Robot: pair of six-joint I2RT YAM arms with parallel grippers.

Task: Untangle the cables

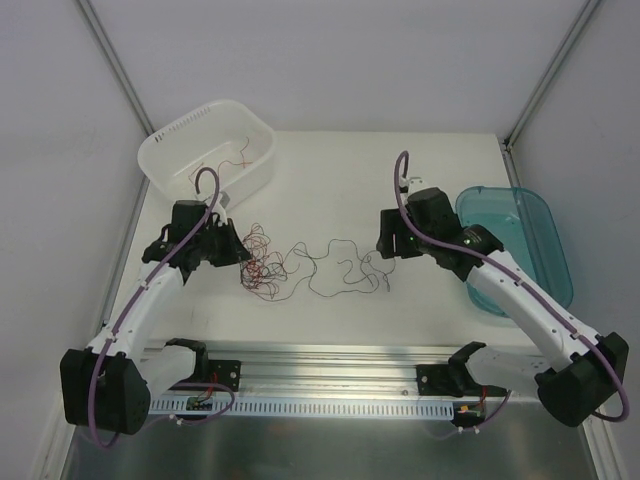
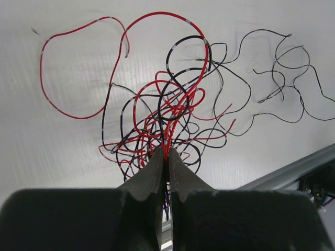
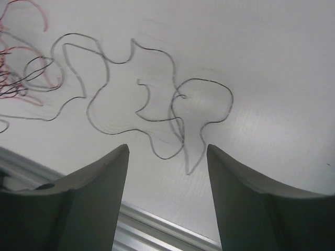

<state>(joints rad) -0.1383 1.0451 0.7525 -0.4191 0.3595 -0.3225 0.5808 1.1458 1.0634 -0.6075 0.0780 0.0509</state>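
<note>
Your left gripper (image 2: 166, 152) is pinched on red strands of the cables (image 1: 262, 268), a light, limp, springy snarl on the table (image 1: 330, 190) between the arms, so with the right gripper (image 3: 167, 150) gaping wide, take a loose black end, not the knot.

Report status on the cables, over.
Left tool shut on red cable at the tangle. Right tool open, hovering over loose black cable. Not yet untangled; nothing in the way.
</note>
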